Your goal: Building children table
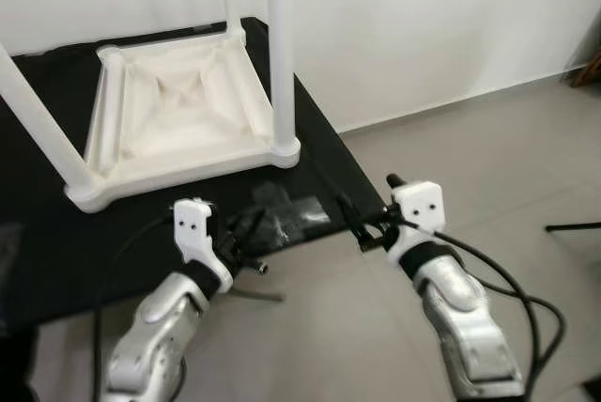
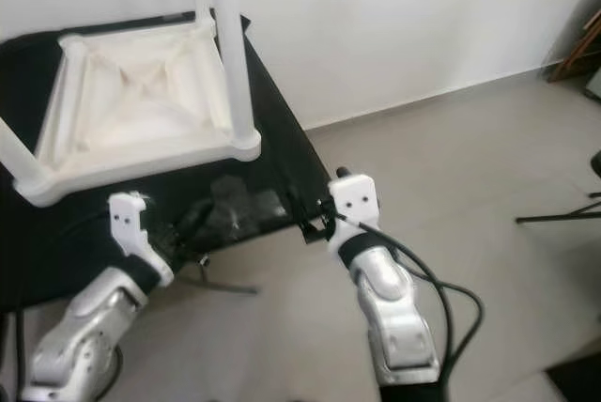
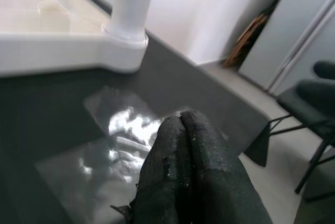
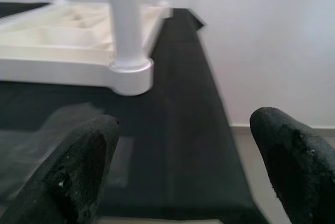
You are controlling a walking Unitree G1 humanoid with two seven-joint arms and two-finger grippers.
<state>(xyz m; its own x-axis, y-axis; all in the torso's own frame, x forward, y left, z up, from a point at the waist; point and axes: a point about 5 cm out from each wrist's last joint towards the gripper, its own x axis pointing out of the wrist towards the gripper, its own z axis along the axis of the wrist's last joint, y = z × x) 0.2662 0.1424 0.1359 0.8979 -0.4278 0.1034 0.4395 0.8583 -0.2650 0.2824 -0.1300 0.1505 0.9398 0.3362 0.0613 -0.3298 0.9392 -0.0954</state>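
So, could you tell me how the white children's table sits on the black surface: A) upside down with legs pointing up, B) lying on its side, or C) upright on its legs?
A: the white table rests top-down on the black surface, legs rising upward.

- The head's stereo pair looks forward and down from above; the upturned white table (image 1: 178, 115) sits upper left of frame, both arms along the bottom.
- The left wrist camera looks closely along the left gripper (image 3: 183, 130), fingers pressed together, at a table leg (image 3: 131, 9).
- The right wrist camera, low and near, faces the same leg past the right gripper (image 4: 188, 150), fingers spread.
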